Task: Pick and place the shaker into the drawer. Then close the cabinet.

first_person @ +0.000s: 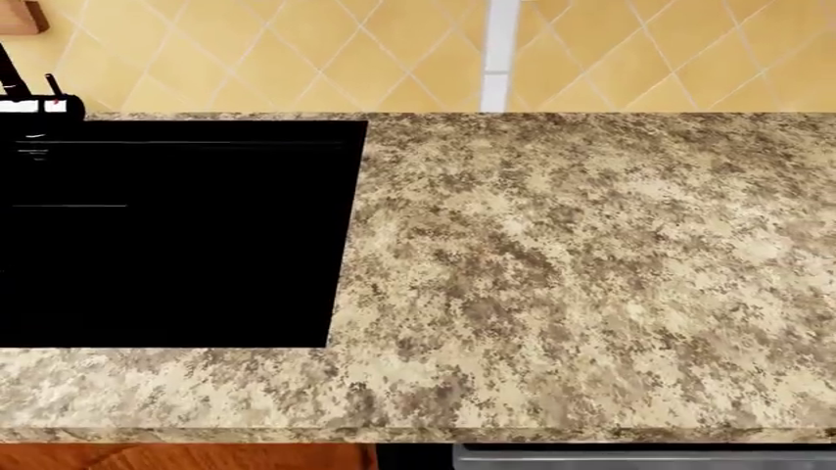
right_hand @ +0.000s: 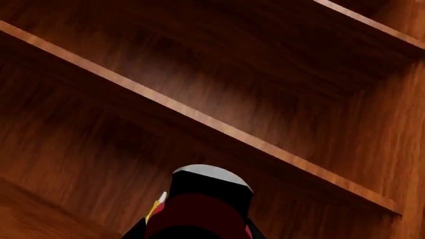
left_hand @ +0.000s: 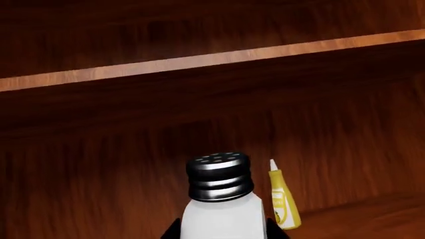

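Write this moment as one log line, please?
left gripper: holding white shaker with black perforated cap | beside it: yellow squeeze bottle | surroundings: reddish-brown wooden cabinet | right gripper: state unclear

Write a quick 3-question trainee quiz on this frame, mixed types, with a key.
1. True or false: the head view shows an arm over the countertop.
2. Multiple choice: the cap of the shaker is A) red and smooth, B) black with holes, C) yellow and pointed.
3. Fill in: in the left wrist view, a ____ squeeze bottle stands just past the shaker.

Key: 1 false; 2 B; 3 yellow.
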Controlling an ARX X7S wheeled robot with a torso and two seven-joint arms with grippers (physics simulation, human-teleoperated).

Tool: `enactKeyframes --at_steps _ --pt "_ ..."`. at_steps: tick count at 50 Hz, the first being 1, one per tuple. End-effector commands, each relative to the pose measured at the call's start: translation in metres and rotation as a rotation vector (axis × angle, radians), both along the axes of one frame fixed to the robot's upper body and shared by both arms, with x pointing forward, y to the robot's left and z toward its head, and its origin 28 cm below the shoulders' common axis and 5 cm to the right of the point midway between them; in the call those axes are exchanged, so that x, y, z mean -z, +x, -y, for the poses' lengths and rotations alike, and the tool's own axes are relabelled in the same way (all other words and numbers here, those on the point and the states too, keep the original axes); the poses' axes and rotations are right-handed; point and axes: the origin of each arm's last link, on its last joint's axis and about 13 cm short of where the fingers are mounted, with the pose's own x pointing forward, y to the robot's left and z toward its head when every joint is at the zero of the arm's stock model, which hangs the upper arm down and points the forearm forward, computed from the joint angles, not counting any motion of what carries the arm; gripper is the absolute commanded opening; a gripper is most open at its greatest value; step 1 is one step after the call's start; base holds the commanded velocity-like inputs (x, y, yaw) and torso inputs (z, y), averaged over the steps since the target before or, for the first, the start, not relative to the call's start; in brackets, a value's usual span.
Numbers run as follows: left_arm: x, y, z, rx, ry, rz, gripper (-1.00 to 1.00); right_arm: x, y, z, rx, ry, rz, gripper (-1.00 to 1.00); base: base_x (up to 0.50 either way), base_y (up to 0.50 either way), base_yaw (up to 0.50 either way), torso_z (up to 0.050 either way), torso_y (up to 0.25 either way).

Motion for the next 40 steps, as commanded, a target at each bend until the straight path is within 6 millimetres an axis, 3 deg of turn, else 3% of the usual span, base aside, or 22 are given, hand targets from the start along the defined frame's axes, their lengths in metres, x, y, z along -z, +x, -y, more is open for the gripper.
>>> enactKeyframes --at_steps 1,9,13,15,18,23,27,33,40 --pt "0.003 0.004 0.001 0.000 -0.006 -0.006 -1.00 0.001 0.005 0.001 0.004 -0.012 -0.017 -1.00 -0.50 0.00 0.00 0.000 0.000" --pt "0.009 0.010 0.003 0.005 -0.002 -0.025 -1.00 0.004 0.010 0.003 0.002 -0.009 -0.039 -1.00 -0.50 0.00 0.00 0.000 0.000" --pt "0.027 0.024 0.006 0.022 0.003 -0.074 -1.00 0.015 0.021 0.002 -0.005 -0.004 -0.066 -1.00 -0.35 0.00 0.00 0.000 0.000" --pt "0.044 0.036 0.010 0.042 0.004 -0.109 -1.00 0.039 0.030 0.001 -0.011 0.007 -0.106 -1.00 0.00 0.00 0.00 0.000 0.000" --pt "0.101 0.047 0.000 0.017 -0.033 -0.233 -1.00 0.085 0.044 0.000 -0.022 0.049 -0.181 -1.00 0.00 0.00 0.00 0.000 0.000" --pt "0.180 0.010 0.023 0.160 0.014 -0.236 -1.00 0.176 0.048 -0.006 -0.016 0.102 -0.281 -1.00 0.00 0.00 0.00 0.000 0.000" --pt "0.234 -0.015 0.025 0.217 -0.042 -0.298 -1.00 0.230 0.037 -0.010 -0.033 0.149 -0.347 -1.00 0.00 0.00 0.00 0.000 0.000" --pt "0.299 -0.042 0.022 0.206 -0.026 -0.392 -1.00 0.285 0.030 -0.017 -0.047 0.200 -0.457 -1.00 0.00 0.00 0.00 0.000 0.000" --pt "0.325 -0.047 0.019 0.168 -0.053 -0.453 -1.00 0.313 0.027 -0.017 -0.029 0.199 -0.542 -1.00 0.00 0.00 0.00 0.000 0.000"
